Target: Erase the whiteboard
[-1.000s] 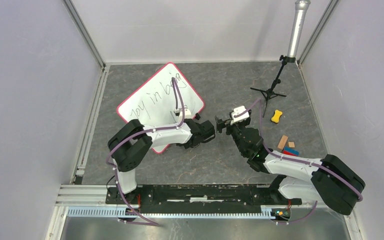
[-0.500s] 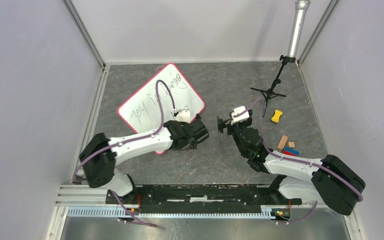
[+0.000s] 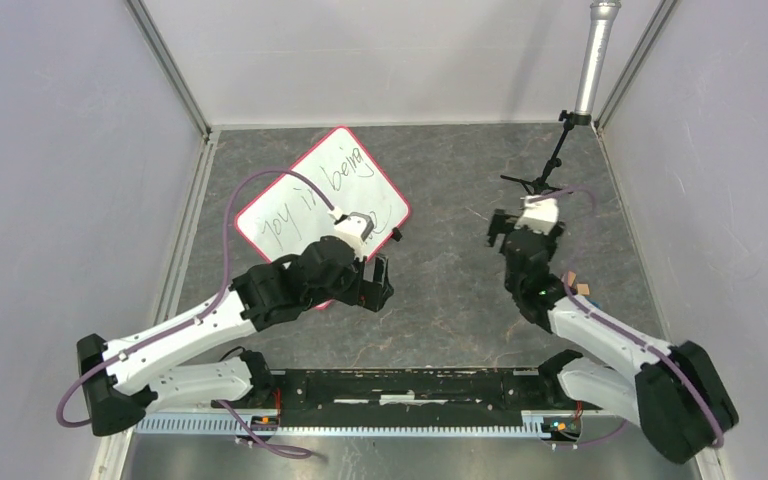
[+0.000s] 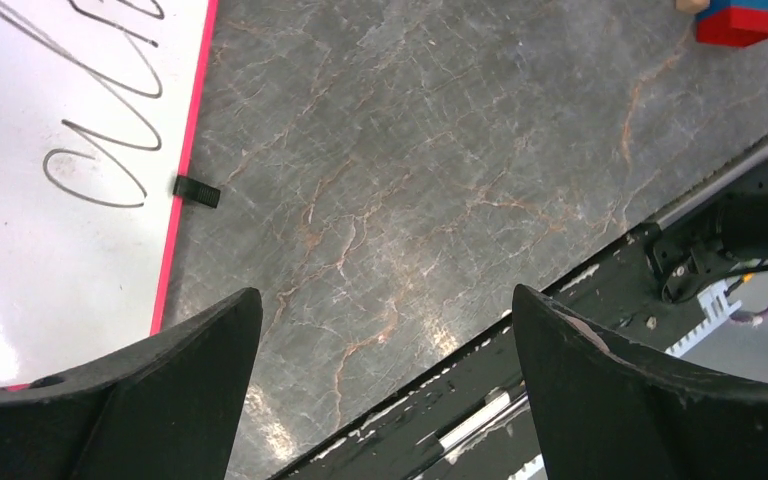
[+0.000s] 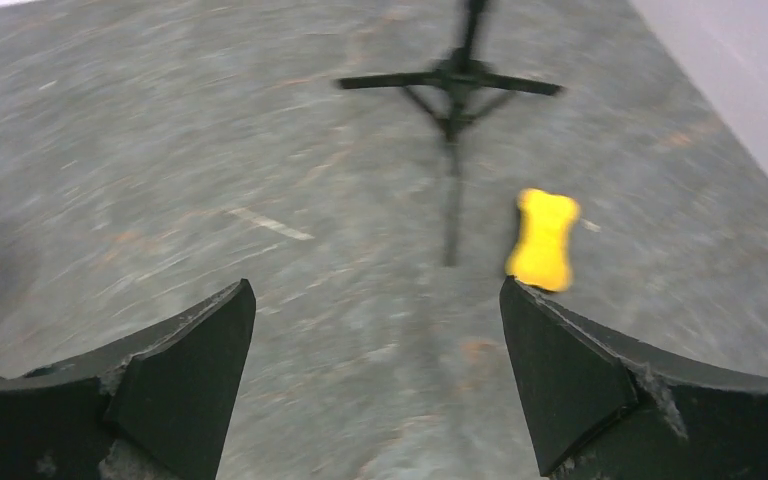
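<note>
Left gripper [image 4: 385,300] gapes over grey veined table [image 3: 450,170], pale walls [image 3: 60,150] around.

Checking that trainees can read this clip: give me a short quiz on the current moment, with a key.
1. True or false: the whiteboard bears dark handwriting.
2. The right gripper holds: A nothing, B an eraser, C a marker.
3. What colour is the bone-shaped piece on the table beyond the right gripper?
Key: 1 true; 2 A; 3 yellow.
</note>
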Available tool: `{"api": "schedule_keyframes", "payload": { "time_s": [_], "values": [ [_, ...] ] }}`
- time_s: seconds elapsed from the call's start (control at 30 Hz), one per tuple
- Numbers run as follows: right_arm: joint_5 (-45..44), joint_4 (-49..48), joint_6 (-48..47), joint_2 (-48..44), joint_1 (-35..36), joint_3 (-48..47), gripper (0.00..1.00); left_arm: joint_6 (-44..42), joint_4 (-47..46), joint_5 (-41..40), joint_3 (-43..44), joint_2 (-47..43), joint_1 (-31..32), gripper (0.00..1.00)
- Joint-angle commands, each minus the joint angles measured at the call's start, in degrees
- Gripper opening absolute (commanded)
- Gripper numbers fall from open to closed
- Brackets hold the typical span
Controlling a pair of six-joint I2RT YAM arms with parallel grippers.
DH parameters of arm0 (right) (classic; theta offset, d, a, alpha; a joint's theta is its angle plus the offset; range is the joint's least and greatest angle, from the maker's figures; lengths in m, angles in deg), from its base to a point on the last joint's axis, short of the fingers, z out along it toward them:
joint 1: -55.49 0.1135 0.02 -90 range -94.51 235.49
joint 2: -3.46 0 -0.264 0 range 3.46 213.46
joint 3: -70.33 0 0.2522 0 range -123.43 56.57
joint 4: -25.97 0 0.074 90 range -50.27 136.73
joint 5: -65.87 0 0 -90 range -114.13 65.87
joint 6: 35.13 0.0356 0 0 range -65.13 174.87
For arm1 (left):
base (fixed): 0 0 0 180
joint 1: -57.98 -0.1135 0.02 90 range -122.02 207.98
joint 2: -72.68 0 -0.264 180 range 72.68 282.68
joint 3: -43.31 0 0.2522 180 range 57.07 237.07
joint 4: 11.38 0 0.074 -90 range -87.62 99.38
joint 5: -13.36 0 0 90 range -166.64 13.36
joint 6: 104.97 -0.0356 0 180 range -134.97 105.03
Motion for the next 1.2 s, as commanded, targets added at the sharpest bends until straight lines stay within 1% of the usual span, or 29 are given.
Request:
{"api": "schedule_keyframes", "payload": {
  "time_s": [0.0,0.1,0.23,0.3,0.4,0.43,0.5,0.57,0.67,0.7,0.77,0.83,1.03,1.17],
  "values": [
    [4.5,11.0,8.7,-5.3,-11.5,1.2,0.98,-7.8,-5.7,3.8,-2.6,-1.4,-0.1,1.0],
    [9.5,14.5,9.1,-4.6,-19.6,-0.6,0.98,-7.9,-8.1,5.9,-3.8,-1.7,-0.2,1.0],
    [18.0,15.6,11.4,0.5,-28.7,-3.4,0.98,-6.3,-11.3,8.8,-5.6,-3.4,-0.2,1.0],
    [20.9,15.5,11.8,4.3,-31.4,-5.6,0.98,-5.2,-11.9,9.8,-6.2,-4.5,-0.1,1.0],
    [23.1,17.8,10.7,11.4,-35.1,-11.0,0.98,-3.9,-11.5,11.0,-6.7,-6.1,-0.2,1.0],
    [23.7,18.1,10.1,13.0,-35.9,-12.5,0.94,-3.5,-11.4,11.3,-6.9,-6.8,-0.2,1.0],
    [25.4,18.6,8.9,16.6,-37.7,-15.1,0.92,-2.9,-10.8,11.4,-7.0,-8.0,-0.1,1.0],
    [26.9,20.0,8.3,19.8,-39.0,-18.1,0.88,-2.6,-9.7,10.8,-6.8,-8.7,-0.1,1.0],
    [26.9,22.9,8.5,23.7,-40.3,-21.6,0.82,-2.6,-8.2,9.5,-6.1,-9.6,-0.2,1.0],
    [27.3,23.6,8.1,24.8,-40.4,-22.4,0.81,-2.7,-7.9,9.1,-5.9,-9.8,-0.2,1.0],
    [28.0,26.0,7.7,27.1,-40.4,-24.3,0.76,-2.9,-7.3,8.4,-5.3,-10.0,-0.2,1.0],
    [28.3,26.2,7.5,28.4,-40.4,-24.9,0.71,-3.1,-6.7,7.7,-4.5,-9.8,-0.2,1.0],
    [26.8,27.5,7.4,31.3,-40.4,-26.4,0.65,-4.6,-3.3,5.1,-0.4,-7.4,-0.3,1.0],
    [27.0,27.9,7.4,33.2,-40.4,-27.4,0.58,-5.9,-0.9,3.7,3.3,-5.6,-0.7,1.0]
  ]
}}
